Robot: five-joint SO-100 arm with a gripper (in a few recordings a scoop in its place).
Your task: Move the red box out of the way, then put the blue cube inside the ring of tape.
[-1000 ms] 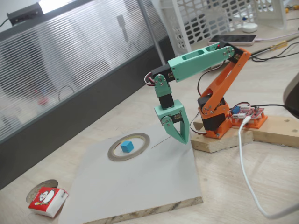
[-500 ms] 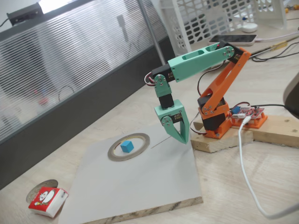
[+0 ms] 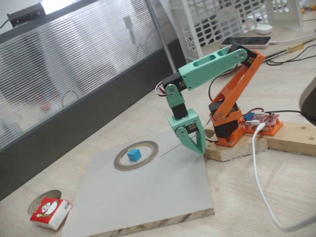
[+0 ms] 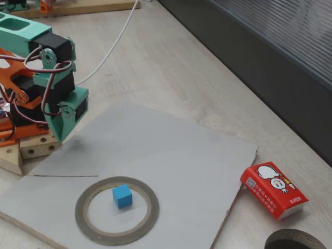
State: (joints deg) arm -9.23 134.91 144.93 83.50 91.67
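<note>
The blue cube (image 3: pixel 134 155) (image 4: pixel 122 196) rests flat on the grey board inside the ring of tape (image 3: pixel 120 161) (image 4: pixel 85 219), a little off its centre and free of any grip. The red box (image 3: pixel 50 213) (image 4: pixel 273 189) lies on the wooden table beyond the board's edge, well away from the ring. My teal gripper (image 3: pixel 200 149) (image 4: pixel 63 136) hangs point-down over the board's edge closest to the arm's base, clear of the ring. Its jaws are together and hold nothing.
A round dark roll lies on the tabletop beside the red box. The grey board (image 3: pixel 163 197) (image 4: pixel 171 155) lies over the table's middle. The orange arm base stands on a wooden block (image 3: pixel 232 148). A white cable (image 3: pixel 261 192) runs along the table.
The gripper has shifted slightly right, toward the arm's base, and away from the ring. The cube, ring and red box have not moved.
</note>
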